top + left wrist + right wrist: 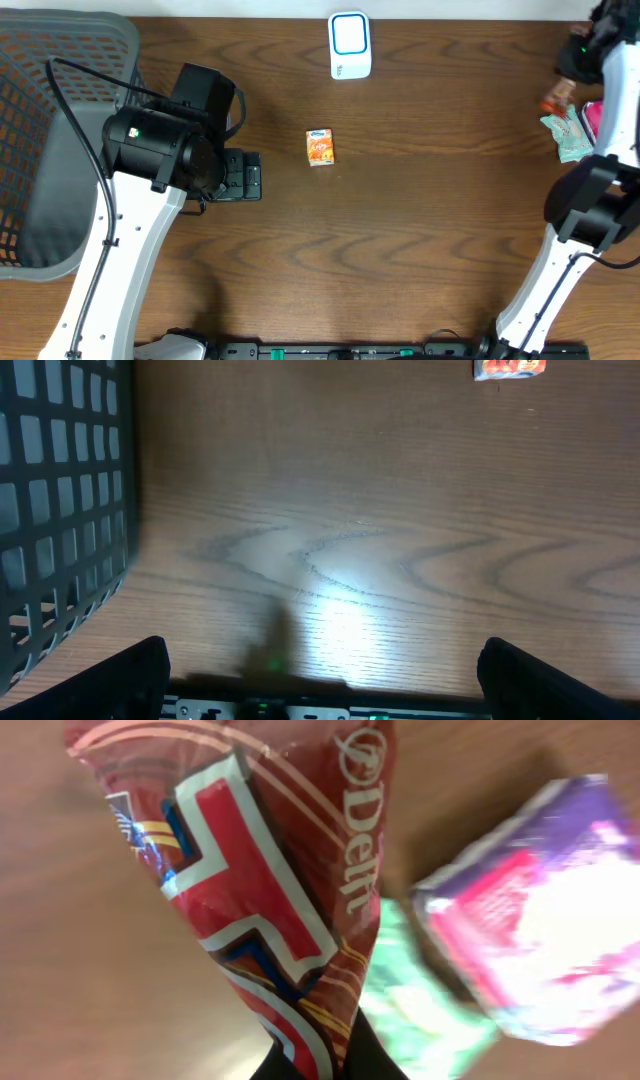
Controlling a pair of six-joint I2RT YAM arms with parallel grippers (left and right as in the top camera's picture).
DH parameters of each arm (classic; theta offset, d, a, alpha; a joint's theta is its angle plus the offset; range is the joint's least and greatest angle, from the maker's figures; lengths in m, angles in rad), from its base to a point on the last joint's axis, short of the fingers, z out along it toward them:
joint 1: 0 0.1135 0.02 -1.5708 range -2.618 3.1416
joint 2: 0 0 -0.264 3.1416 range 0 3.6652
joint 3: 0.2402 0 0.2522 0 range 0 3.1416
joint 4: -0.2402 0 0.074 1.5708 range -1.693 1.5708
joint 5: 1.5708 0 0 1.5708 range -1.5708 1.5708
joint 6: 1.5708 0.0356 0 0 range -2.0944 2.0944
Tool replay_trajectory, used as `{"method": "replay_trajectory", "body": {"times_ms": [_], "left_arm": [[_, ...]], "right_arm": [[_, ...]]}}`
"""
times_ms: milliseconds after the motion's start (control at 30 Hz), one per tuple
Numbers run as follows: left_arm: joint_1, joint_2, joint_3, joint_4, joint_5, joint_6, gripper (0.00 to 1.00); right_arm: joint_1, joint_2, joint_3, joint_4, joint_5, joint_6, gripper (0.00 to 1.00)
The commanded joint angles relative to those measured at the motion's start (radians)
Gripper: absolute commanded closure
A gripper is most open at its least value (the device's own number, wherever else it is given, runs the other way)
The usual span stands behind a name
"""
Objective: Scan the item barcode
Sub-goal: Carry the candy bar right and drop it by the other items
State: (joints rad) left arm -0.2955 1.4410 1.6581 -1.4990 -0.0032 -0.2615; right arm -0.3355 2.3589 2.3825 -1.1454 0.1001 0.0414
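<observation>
Right hand (320,1070): fingers pressed together on the bottom tip of the red snack packet (260,870). The grip takes only a narrow, crimped end; the rest of the packet fans out loose beyond the fingers.

Item location: in the right hand, above the right end of the bench (420,230). It hangs over a purple-and-pink box (530,920) and a green packet (420,1000). Cannot tell whether it touches them.

Risk 1: slip or swing. A thin foil end gives little hold, so a fast move could pull it free or set the packet swaying.

Risk 2: no barcode shows on the face in view, only lettering and a red-and-white pattern. If the code sits on the hidden side, or across a crease, the read probably fails. Gloss may add glare.

Left hand (325,680): spread wide and empty, high over bare wood beside the mesh basket (60,60). It is well away from the packet, so no help if the packet drops.

Mid-bench: a small orange carton (320,146) lies flat below the scanner.

Risk 3: a low sweep could knock the carton, or it could be read instead.

Far edge: the barcode scanner (350,45), white with a blue-rimmed window, stands well apart from the right hand. The carry is long, giving Risk 1 more time to act.
</observation>
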Motion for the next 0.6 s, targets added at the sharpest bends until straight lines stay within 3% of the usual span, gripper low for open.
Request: {"method": "replay_trajectory", "body": {"times_ms": [0,333,400,500,567], "left_arm": [[0.005,0.003,-0.003,-0.003,-0.005,-0.002,0.02],[0.005,0.003,-0.003,-0.003,-0.005,-0.002,0.02],[0.005,0.003,-0.003,-0.003,-0.005,-0.002,0.02],[0.005,0.003,-0.003,-0.003,-0.005,-0.002,0.02],[0.005,0.003,-0.003,-0.003,-0.005,-0.002,0.02]], "right_arm": [[-0.018,-0.015,-0.045,0.031,0.09,-0.161,0.99],[-0.068,-0.014,-0.186,0.158,0.29,-0.257,0.96],[-0.071,-0.014,-0.197,0.159,0.299,-0.26,0.89],[-0.071,-0.014,-0.205,0.158,0.299,-0.259,0.59],[-0.067,-0.015,-0.205,0.153,0.299,-0.248,0.51]]}}
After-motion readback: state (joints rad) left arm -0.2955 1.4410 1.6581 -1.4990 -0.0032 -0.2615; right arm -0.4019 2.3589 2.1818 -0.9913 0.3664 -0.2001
